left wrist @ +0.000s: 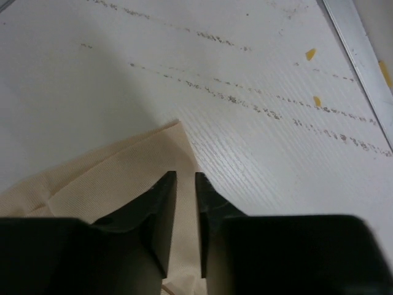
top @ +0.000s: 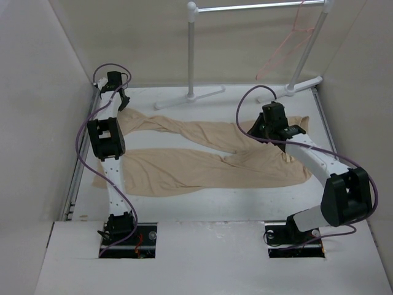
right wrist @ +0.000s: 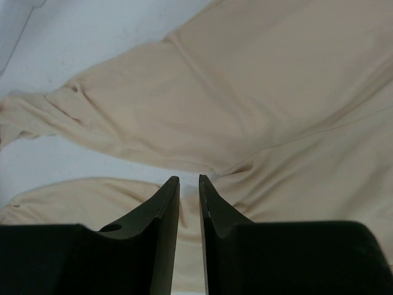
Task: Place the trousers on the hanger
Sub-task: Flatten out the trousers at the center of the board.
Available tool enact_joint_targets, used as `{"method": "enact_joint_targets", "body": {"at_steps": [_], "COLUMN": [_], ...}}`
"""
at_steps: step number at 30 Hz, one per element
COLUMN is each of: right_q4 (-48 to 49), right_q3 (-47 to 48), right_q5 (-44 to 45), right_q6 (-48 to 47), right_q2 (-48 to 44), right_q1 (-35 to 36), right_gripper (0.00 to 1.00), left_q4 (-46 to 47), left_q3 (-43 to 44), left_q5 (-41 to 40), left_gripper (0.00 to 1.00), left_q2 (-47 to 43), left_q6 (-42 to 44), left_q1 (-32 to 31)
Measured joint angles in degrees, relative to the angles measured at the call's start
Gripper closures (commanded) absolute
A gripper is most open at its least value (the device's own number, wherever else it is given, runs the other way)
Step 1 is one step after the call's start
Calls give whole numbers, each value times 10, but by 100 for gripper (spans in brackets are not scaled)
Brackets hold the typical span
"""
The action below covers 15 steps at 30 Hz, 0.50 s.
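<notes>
Left gripper, fingers nearly pressed together and empty, hovers over a cuff corner of the trousers. Right gripper, likewise narrowed, sits above the crotch. Spread wide, then pinch the hem firmly.

i can read no text, label, brand, number or sign in any of my three views. the only marks are rows of faint dark specks and a few small yellow flecks on the white counter, and they form no letters or digits.
</notes>
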Motion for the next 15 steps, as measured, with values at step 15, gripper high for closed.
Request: {"method": "enact_joint_targets", "body": {"at_steps": [15], "right_q4": [-3], "right_q3": [5], "right_q5": [-3], "right_q6": [-2], "right_q2": [0], "right_q1": [-55], "right_gripper": [38], "left_q4": [-10], "left_q3": [-16], "left_q5": [-3], "left_gripper": [100], "left_q2": [-12], "left_q6": [-1], "left_q1": [4]}}
